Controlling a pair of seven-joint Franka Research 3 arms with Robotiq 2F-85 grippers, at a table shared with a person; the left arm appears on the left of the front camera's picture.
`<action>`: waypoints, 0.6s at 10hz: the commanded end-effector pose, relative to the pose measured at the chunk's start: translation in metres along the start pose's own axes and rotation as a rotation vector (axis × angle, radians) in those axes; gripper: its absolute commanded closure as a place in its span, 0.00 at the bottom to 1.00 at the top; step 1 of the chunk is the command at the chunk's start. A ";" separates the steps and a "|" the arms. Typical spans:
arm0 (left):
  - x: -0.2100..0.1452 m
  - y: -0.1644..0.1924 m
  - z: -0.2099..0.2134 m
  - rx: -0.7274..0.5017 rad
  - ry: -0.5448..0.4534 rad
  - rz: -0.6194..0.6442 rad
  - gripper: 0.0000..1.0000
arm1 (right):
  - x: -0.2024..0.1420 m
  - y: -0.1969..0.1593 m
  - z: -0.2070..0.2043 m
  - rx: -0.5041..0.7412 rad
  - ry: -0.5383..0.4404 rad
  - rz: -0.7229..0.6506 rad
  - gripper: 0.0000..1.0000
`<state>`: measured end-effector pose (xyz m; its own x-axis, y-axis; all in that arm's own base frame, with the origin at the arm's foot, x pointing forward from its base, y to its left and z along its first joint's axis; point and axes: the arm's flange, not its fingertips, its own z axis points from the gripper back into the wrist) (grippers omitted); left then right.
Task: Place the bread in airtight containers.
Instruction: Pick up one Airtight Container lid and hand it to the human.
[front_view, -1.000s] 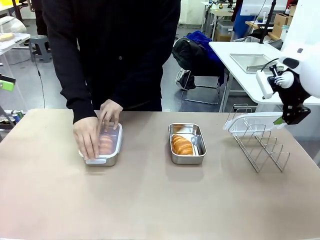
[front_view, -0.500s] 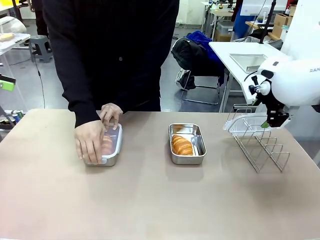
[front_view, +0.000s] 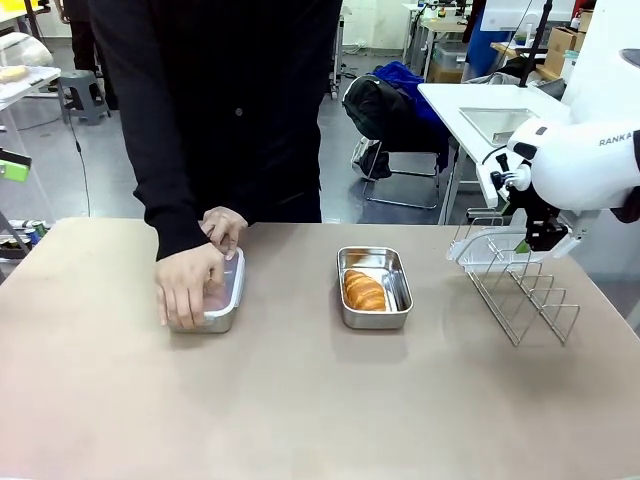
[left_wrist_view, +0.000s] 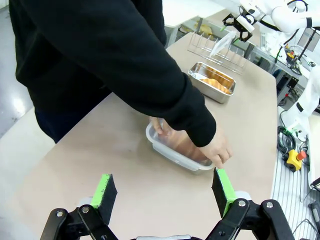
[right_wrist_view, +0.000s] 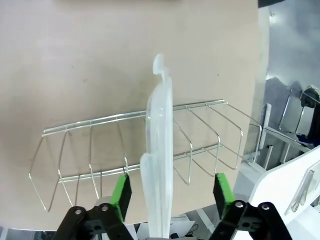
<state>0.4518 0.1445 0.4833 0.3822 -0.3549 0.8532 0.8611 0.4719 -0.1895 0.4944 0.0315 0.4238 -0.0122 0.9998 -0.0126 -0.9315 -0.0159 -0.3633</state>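
A person in a black long-sleeved top stands at the far side of the tan table, bent over a small rectangular stainless-steel tub (front_view: 212, 300) with a clear plastic lid on it. Both of the person's hands (front_view: 190, 282) are at the edges of that lid, fingers bent over its rim. Something golden-brown shows faintly through the plastic beneath them.

Near the middle of the table sits a second shiny steel tub (front_view: 375, 288), uncovered, with a golden-brown ridged croissant (front_view: 364, 290) lying in its left half.

Off to the right, the white right arm reaches in level from the side, its wrist turned down over a wire rack (front_view: 522, 290). The right gripper (right_wrist_view: 170, 192) straddles a clear plastic lid (right_wrist_view: 159, 150) that stands on edge in the rack; its green pads (right_wrist_view: 121, 192) sit apart on either side of the lid, not pressed against it.

The left gripper (left_wrist_view: 163, 190) hangs above the near-left of the table, fingers spread wide with nothing between them, aimed toward the person's covered tub.
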 end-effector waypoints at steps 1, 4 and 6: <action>0.002 -0.002 0.000 -0.006 -0.006 -0.008 0.00 | -0.007 -0.004 0.008 -0.005 0.008 -0.029 1.00; 0.002 -0.002 0.000 -0.006 -0.006 -0.008 0.00 | -0.008 -0.001 0.008 -0.007 0.015 -0.032 1.00; 0.002 -0.002 0.000 -0.006 -0.006 -0.008 0.00 | -0.008 -0.001 0.010 -0.006 0.019 -0.030 1.00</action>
<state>0.4518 0.1445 0.4833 0.3822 -0.3549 0.8532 0.8611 0.4719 -0.1895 0.4945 0.0233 0.4293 0.0041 0.9999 -0.0093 -0.9284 0.0004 -0.3715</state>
